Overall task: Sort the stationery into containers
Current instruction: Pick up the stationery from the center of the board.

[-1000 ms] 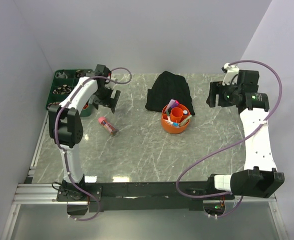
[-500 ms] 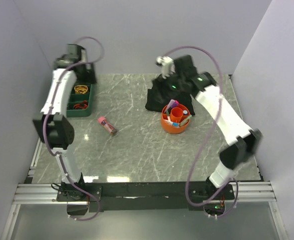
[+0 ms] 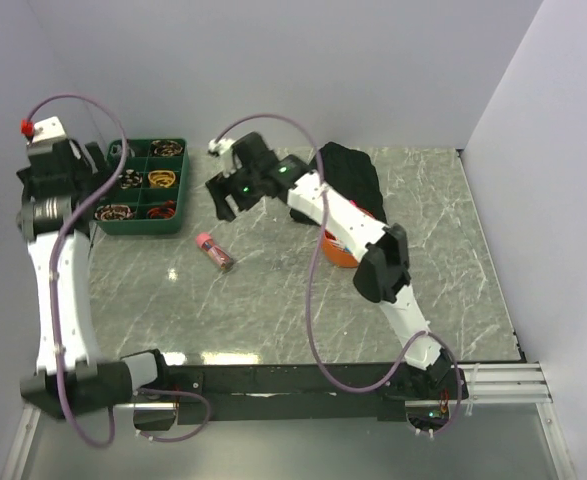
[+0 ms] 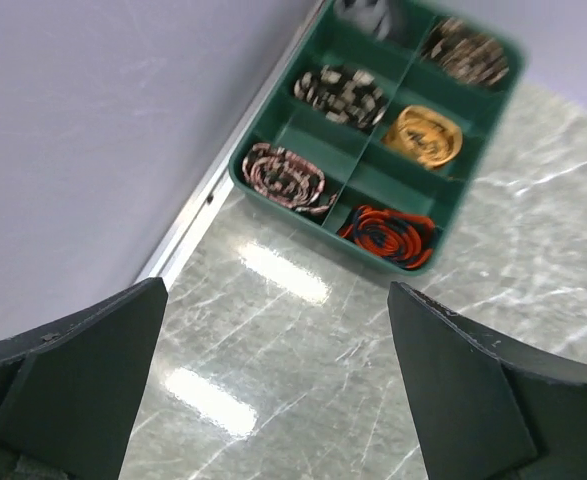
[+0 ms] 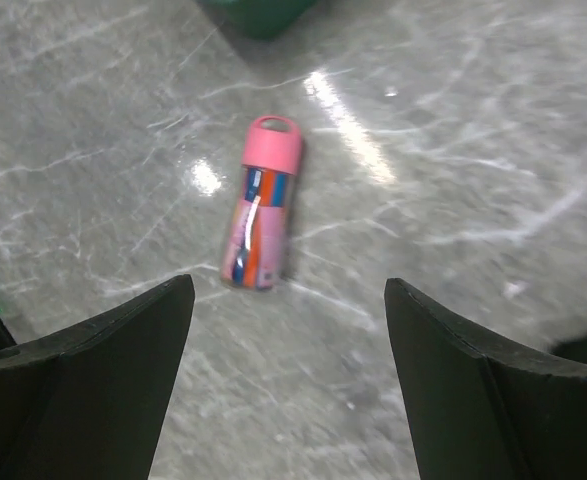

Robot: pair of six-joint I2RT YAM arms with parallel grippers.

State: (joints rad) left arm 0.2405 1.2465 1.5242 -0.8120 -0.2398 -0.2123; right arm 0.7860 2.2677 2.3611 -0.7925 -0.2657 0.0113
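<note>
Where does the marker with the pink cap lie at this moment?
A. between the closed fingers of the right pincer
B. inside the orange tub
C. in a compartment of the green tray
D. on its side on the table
D: the marker lies on its side on the bare marble table, and nothing touches it.

Bright even light; glare on table (image 4: 273, 275); tray (image 4: 373, 185) perhaps motion-blurred.

White left arm (image 3: 58, 280) stands tall at far left, left claw (image 4: 273, 395) gaping; right arm (image 3: 345, 216) stretches leftward, right claw (image 5: 288, 365) spread wide.
</note>
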